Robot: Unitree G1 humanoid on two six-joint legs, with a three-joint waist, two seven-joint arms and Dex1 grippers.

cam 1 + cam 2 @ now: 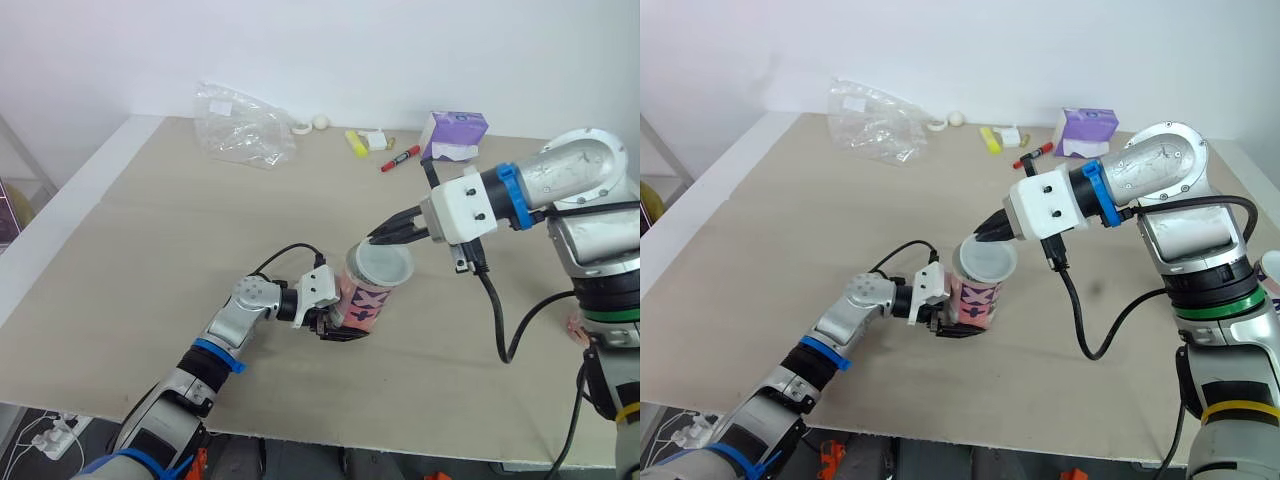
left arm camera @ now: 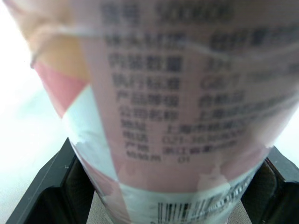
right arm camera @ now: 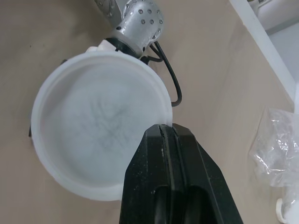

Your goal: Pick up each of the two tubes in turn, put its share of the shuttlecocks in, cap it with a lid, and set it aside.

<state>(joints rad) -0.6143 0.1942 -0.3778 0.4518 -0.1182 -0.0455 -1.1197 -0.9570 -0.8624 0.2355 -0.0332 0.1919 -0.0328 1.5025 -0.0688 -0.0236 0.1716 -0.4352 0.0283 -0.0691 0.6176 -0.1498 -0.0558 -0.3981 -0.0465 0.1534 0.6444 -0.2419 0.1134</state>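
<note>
Pink tube (image 1: 362,300) standing near the front middle of the table (image 1: 150,220), leaning a little toward 1 o'clock, so its long side runs almost straight up. Held low down by the left gripper (image 1: 345,325), reaching in from 9 o'clock, black fingers (image 2: 46,196) pressed on both sides of the tube. White lid (image 1: 380,265) sitting right on top of the tube's mouth. Pinched at its far rim, about 12 o'clock, by the right gripper (image 1: 378,238), reaching in from 2 o'clock, fingers squeezed tight on the thin edge. Looks like the capping step. Next push should go down along the tube, a bit toward 7 o'clock. Cannot tell if the lid is on all the way or just resting. Might slip sideways if pushed off line
</note>
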